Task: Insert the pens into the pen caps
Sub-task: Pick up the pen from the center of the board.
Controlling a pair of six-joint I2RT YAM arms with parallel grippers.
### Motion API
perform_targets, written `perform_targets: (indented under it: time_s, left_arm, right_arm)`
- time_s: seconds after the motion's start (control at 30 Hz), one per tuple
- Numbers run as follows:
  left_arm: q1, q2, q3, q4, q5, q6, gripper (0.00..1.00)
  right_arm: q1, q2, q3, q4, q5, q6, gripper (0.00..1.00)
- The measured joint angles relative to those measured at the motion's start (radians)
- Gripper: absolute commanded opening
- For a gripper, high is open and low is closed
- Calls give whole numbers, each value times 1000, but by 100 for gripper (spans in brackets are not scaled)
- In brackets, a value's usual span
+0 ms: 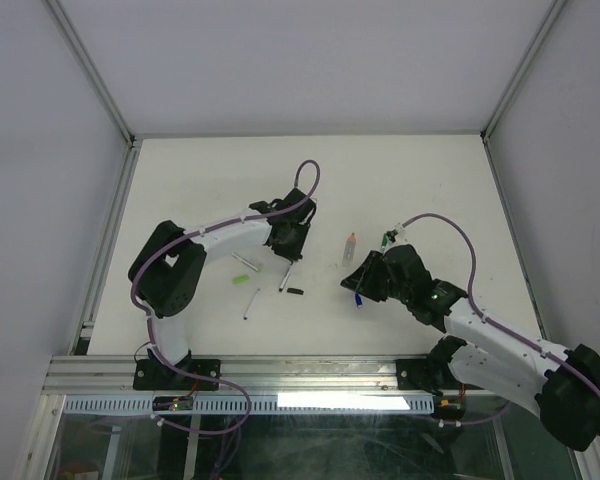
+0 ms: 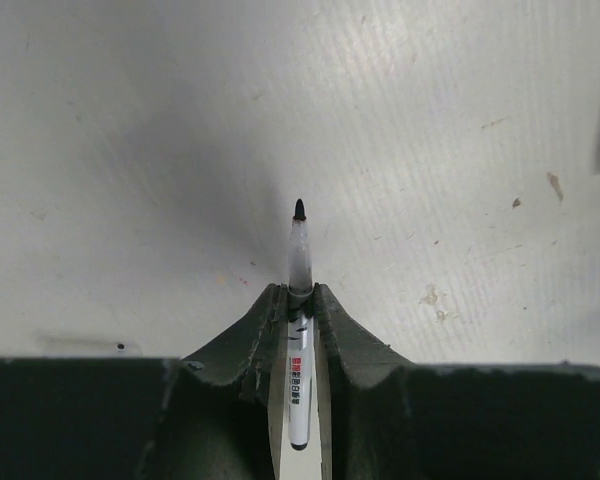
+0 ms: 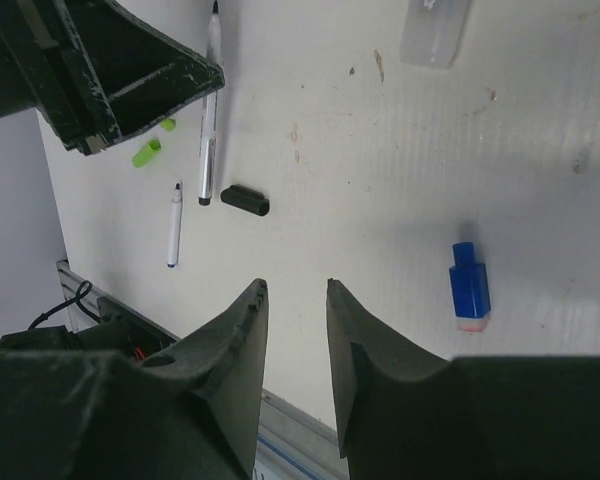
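Left wrist view has the left hand [image 2: 298, 298] closed on a white pen [image 2: 299, 255]. The barrel runs along the gap between the fingers, and its black tip pokes out past them above the counter [image 2: 130, 150]. From above, the left arm [image 1: 225, 235] bends at the elbow and reaches to mid-counter, while the right arm [image 1: 500, 345] stretches in from the near right corner. The right hand [image 3: 297, 295] hangs over the counter, its fingers a narrow gap apart with nothing between them. A blue cap [image 3: 469, 283] lies just to its right. A black cap [image 3: 245, 200], a green cap [image 3: 146, 152] and a loose pen [image 3: 174, 222] lie further left, near the left hand.
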Motion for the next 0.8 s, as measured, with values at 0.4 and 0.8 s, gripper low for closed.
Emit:
perform_targets:
  time_s: [0.4,0.8]
  left_arm:
    - [19,53,89,0,94,-37,16]
    - [19,58,95,0,147,-59,15]
  right_arm:
    - [192,320,-60,469,182,146,38]
    - [213,658,45,756,226,222,41]
